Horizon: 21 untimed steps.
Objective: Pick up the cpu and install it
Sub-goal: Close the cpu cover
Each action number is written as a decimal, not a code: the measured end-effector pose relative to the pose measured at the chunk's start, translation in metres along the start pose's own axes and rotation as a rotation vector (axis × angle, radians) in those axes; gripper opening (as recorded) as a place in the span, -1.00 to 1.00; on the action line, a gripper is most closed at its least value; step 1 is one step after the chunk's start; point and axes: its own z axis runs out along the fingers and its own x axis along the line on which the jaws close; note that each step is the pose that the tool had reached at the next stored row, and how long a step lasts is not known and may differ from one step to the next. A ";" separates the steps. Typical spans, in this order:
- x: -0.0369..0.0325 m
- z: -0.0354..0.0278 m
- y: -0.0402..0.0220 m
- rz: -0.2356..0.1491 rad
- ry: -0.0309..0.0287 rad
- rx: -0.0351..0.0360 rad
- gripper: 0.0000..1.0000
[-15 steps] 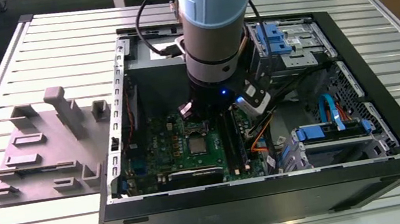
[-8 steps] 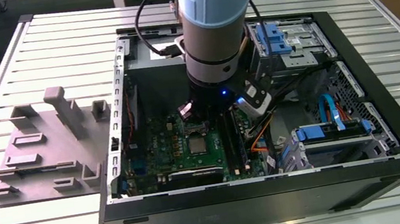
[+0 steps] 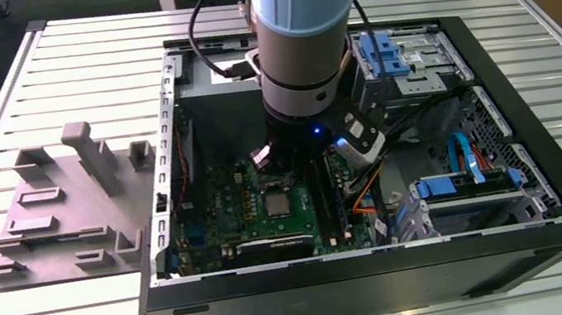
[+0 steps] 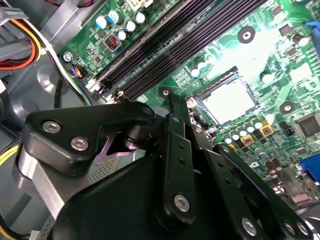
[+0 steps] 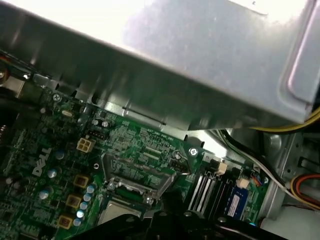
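The grey-and-blue robot arm (image 3: 297, 38) stood upright, wrist pointing straight down — its black metal gripper (image 4: 172, 107), in the second wrist view, had fingers drawn together, nothing between them.

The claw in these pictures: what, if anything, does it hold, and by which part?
Nothing can be seen held. The cpu lies in the socket on the motherboard, apart from the claw, whose tip carries nothing visible.

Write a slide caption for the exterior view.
Robot arm reaching into an open computer case, above the green motherboard where the cpu sits.
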 end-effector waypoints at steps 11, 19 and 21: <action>0.0028 -0.0029 -0.0079 0.000 -0.0008 -0.0022 -0.80; 0.0050 -0.0034 -0.0140 0.000 -0.0027 -0.0074 -0.80; 0.0056 -0.0035 -0.0157 0.000 -0.0036 -0.0096 -0.80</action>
